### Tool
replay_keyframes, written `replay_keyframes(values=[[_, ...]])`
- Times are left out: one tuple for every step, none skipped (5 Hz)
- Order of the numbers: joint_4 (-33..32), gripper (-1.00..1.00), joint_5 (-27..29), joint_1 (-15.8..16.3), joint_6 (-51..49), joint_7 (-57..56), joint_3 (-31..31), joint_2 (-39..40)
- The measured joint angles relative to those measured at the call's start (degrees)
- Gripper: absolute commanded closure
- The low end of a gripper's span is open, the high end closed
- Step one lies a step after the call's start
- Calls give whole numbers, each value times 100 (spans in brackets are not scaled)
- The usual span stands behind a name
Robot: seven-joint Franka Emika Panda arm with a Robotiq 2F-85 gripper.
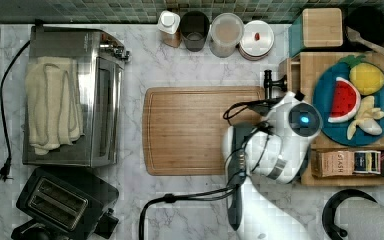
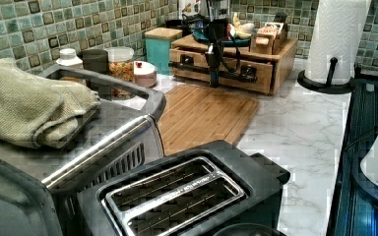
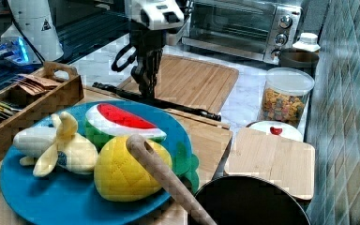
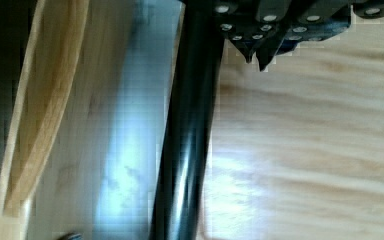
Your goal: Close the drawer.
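The drawer [image 2: 226,69] is set in the front of a low wooden organiser [image 2: 275,54] at the far edge of the marble surface [image 2: 300,132], just behind the cutting board [image 2: 204,115]. In the left view its front stands out from the organiser, so it is judged still partly open. Its long black handle [image 3: 154,101] runs across the front above the cutting board's far edge, and is seen close up in the wrist view [image 4: 187,135].

The gripper [image 3: 145,86] is held pointing down at the handle, about midway along it, presumably so that the drawer can be pushed squarely inward. The fingers are nearly pressed together, not pinching the handle.

On top of the organiser a blue plate [image 3: 51,197] of toy fruit is carried. In the top view most of the drawer front is hidden beneath the white arm [image 1: 275,145]. The drawer's inside cannot be made out.
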Motion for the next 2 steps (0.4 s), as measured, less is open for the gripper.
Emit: replay_keyframes(values=[[145, 100, 372, -257, 145, -638, -64, 150], [224, 100, 428, -267, 56, -739, -77, 175]])
